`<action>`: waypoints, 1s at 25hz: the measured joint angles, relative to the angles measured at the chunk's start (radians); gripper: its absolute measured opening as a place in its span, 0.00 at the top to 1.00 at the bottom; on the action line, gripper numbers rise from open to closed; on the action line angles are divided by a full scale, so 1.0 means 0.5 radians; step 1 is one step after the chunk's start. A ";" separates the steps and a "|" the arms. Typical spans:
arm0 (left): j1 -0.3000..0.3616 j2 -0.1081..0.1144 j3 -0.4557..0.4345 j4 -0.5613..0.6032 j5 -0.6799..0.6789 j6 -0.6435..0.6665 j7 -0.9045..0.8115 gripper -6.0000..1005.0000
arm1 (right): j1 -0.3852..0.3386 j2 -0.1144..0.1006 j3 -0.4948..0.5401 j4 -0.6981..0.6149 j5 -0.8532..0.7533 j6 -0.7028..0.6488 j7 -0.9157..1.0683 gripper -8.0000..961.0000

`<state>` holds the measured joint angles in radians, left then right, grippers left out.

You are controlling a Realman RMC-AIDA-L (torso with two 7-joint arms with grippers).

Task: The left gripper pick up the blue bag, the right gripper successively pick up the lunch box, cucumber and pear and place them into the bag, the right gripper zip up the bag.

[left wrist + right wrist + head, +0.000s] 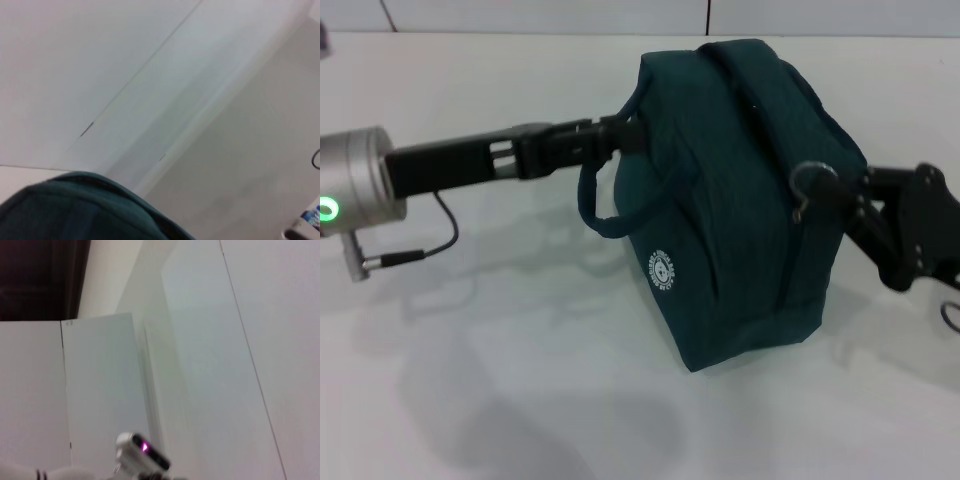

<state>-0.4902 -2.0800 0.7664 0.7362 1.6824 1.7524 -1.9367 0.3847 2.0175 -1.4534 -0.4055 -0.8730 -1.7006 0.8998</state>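
Observation:
The blue bag (740, 220) stands on the white table (500, 400), tilted a little, its top closed and a loop handle (600, 205) hanging down its left side. My left gripper (623, 130) reaches in from the left and is open at the bag's upper left edge. My right gripper (848, 192) is at the bag's right end, shut on the ring zipper pull (810, 180). The bag's teal fabric (75, 210) fills a corner of the left wrist view. The lunch box, cucumber and pear are out of view.
The left arm's silver wrist (355, 185) shows a green light, and a thin cable (425, 250) loops below it. The right wrist view shows white wall panels and a small white device with a purple light (142, 452).

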 joint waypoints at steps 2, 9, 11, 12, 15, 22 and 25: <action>0.064 -0.003 -0.002 -0.001 -0.008 0.057 0.102 0.28 | 0.045 0.003 0.000 -0.001 0.037 0.007 -0.002 0.98; 0.268 -0.012 0.008 -0.036 -0.095 0.162 0.505 0.15 | 0.260 0.008 -0.001 0.013 0.093 0.119 -0.002 0.98; 0.308 -0.012 0.000 -0.112 -0.106 0.166 0.691 0.16 | 0.311 0.009 -0.008 0.014 0.086 0.152 -0.001 0.98; 0.318 -0.011 -0.004 -0.152 -0.112 0.162 0.754 0.16 | 0.350 0.009 -0.015 0.015 0.083 0.176 -0.001 0.98; 0.349 -0.007 -0.033 -0.324 -0.142 0.142 0.986 0.17 | 0.447 0.013 -0.028 0.015 0.082 0.226 -0.001 0.98; 0.361 -0.013 -0.108 -0.600 -0.160 0.136 1.435 0.18 | 0.608 0.021 -0.029 -0.003 0.087 0.351 -0.003 0.98; 0.330 -0.015 -0.112 -0.682 -0.196 0.095 1.536 0.18 | 0.635 0.021 -0.029 -0.011 0.092 0.411 -0.005 0.98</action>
<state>-0.3253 -2.0874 0.7102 0.3951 1.5846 1.8000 -1.1688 0.7024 2.0281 -1.4681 -0.4109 -0.8272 -1.4951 0.8975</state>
